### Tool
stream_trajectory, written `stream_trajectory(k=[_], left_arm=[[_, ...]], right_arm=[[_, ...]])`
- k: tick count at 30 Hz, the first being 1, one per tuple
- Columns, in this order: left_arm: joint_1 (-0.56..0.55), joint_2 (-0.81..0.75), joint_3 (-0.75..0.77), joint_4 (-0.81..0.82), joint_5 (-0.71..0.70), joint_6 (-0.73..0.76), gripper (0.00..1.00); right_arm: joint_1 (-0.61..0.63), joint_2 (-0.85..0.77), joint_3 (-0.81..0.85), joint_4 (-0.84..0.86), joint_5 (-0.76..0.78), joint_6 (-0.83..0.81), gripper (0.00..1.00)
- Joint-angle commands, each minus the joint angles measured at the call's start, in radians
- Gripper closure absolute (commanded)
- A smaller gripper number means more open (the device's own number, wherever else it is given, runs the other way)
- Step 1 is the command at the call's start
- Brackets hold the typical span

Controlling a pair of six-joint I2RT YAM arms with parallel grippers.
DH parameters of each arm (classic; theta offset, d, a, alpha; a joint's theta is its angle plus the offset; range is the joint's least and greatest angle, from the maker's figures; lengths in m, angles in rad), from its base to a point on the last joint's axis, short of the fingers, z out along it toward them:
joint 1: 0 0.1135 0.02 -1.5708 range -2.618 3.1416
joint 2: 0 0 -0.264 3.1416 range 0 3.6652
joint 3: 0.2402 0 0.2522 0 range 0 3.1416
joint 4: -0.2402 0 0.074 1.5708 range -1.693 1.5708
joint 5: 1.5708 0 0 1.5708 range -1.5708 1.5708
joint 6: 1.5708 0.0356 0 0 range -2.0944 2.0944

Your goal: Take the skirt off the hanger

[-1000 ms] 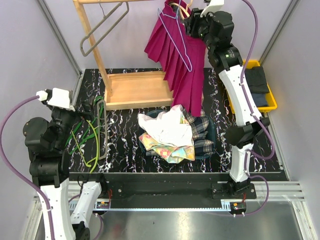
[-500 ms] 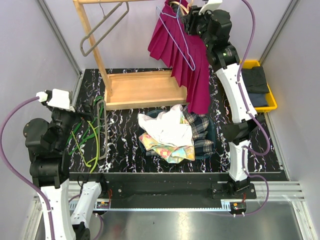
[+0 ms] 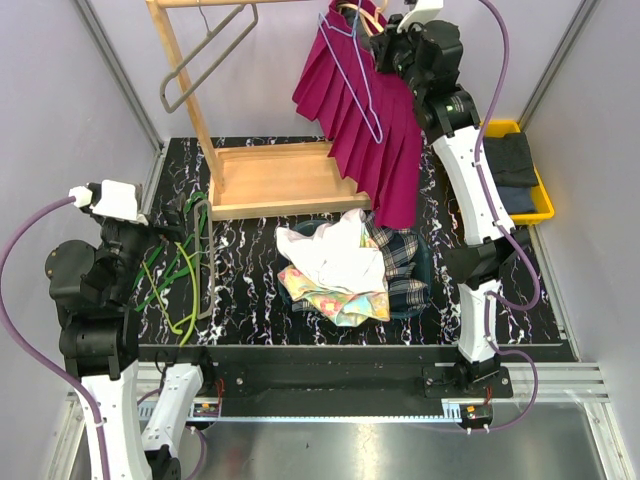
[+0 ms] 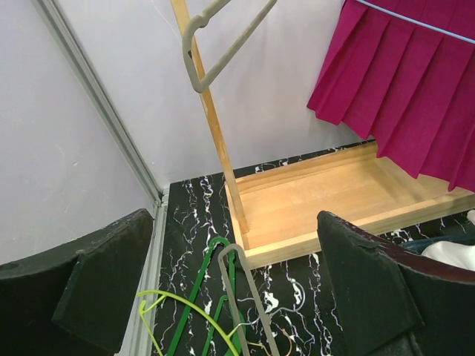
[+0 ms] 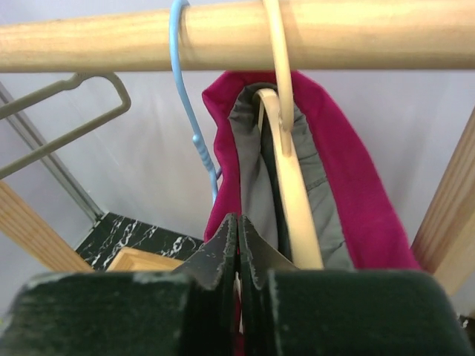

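Observation:
The magenta pleated skirt (image 3: 370, 135) hangs from the rail at the back right, its waist (image 5: 349, 185) draped over a pale wooden hanger (image 5: 295, 189). A blue wire hanger (image 5: 185, 111) hooks the same rail (image 5: 371, 33) beside it. My right gripper (image 3: 385, 48) is up at the skirt's waist. In the right wrist view its fingertips (image 5: 237, 224) are pressed together with a sliver of magenta cloth between them, just left of the wooden hanger. My left gripper (image 4: 245, 297) stands wide open and empty, high over the table's left side (image 3: 125, 240).
A grey hanger (image 3: 205, 55) hangs on the rack's left part, above the wooden base (image 3: 275, 178). Green and grey hangers (image 3: 178, 270) lie on the table at the left. A pile of clothes (image 3: 345, 265) sits mid-table. A yellow bin (image 3: 540, 205) with dark cloth stands at the right.
My right gripper has closed from half open to shut at the skirt's waist. The skirt's hem has swung a little. The left arm has barely moved.

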Motion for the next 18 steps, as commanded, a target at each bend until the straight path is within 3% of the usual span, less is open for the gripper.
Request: stream_trajectory(k=[1, 10, 12, 14, 16, 18], left_arm=[[0.004, -0.008, 0.004, 0.066, -0.021, -0.003, 0.01], [0.004, -0.011, 0.011, 0.074, -0.023, 0.002, 0.01], [0.004, -0.011, 0.009, 0.074, -0.024, 0.006, 0.01], [0.004, -0.013, 0.006, 0.077, -0.024, 0.008, 0.01], [0.004, -0.016, 0.004, 0.078, -0.027, 0.01, 0.01], [0.004, -0.017, 0.003, 0.078, -0.027, 0.011, 0.01]], right_arm=[[-0.004, -0.005, -0.004, -0.018, -0.018, 0.013, 0.99], [-0.004, -0.009, -0.002, -0.027, -0.032, 0.029, 1.0], [-0.004, -0.017, 0.004, -0.025, -0.028, 0.032, 0.71], [-0.003, -0.019, 0.036, -0.022, -0.009, 0.03, 0.32], [-0.004, -0.023, 0.067, -0.022, 0.046, 0.023, 0.2], [-0.004, -0.034, 0.072, -0.01, 0.077, 0.001, 0.15]])
